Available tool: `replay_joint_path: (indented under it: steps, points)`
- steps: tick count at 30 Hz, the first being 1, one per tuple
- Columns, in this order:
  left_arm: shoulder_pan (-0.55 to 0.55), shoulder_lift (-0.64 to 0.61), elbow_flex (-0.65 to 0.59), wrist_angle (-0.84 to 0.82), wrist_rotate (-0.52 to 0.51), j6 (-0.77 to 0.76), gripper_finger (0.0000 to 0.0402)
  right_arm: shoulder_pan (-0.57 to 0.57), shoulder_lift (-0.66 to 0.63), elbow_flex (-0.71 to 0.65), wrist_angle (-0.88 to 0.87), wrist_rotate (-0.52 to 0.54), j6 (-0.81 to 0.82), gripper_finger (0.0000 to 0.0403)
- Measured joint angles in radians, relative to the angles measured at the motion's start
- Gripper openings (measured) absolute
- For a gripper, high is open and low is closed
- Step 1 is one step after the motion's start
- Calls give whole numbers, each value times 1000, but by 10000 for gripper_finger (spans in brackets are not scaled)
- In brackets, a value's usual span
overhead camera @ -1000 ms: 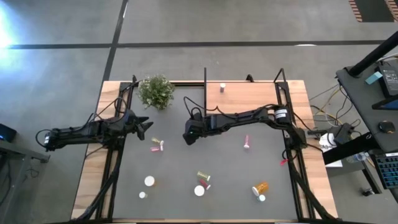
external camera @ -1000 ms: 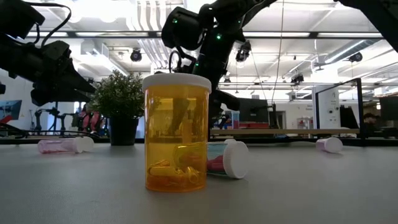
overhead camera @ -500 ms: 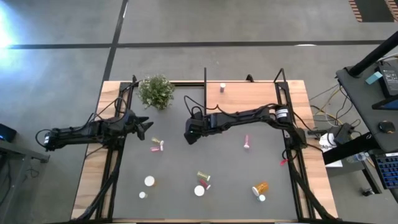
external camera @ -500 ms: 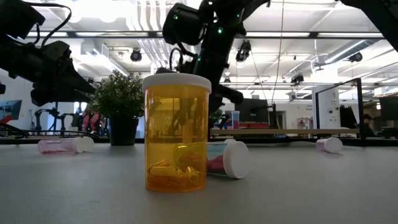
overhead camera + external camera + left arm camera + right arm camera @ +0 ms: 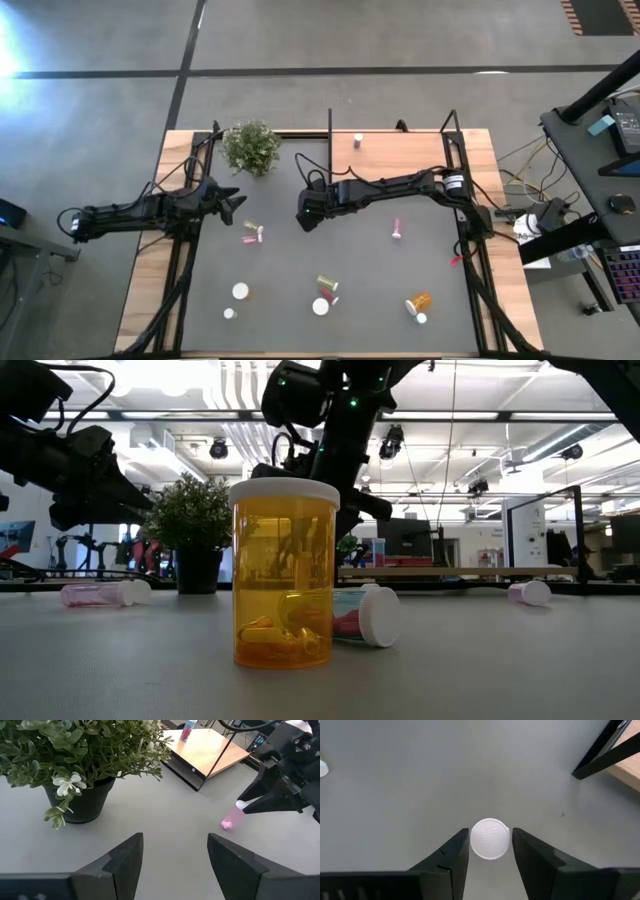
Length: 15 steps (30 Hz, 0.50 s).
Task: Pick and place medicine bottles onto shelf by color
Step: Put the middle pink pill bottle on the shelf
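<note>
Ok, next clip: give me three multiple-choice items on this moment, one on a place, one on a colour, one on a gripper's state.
1. Where is the plant?
A. near the table's back edge
B. front right corner
C. on the shelf

2. What colour is the upright bottle closest in the low view?
A. pink
B. orange
C. green

3. What is the right gripper doing?
A. hanging empty
B. closed on a white-capped bottle
C. gripping the plant

Answers:
1 A, the high view shows it there.
2 B, it is amber with a white cap.
3 B, its fingers flank the cap.
</note>
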Motion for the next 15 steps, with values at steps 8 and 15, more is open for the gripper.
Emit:
replay_joint_path:
  steps: [8, 15]
  points:
    - [0, 0, 0, 0, 0, 0, 205, 0, 0, -8, 8, -1, -3, 140]
    - [0, 0, 0, 0, 0, 0, 205, 0, 0, -11, 30, -1, -18, 138]
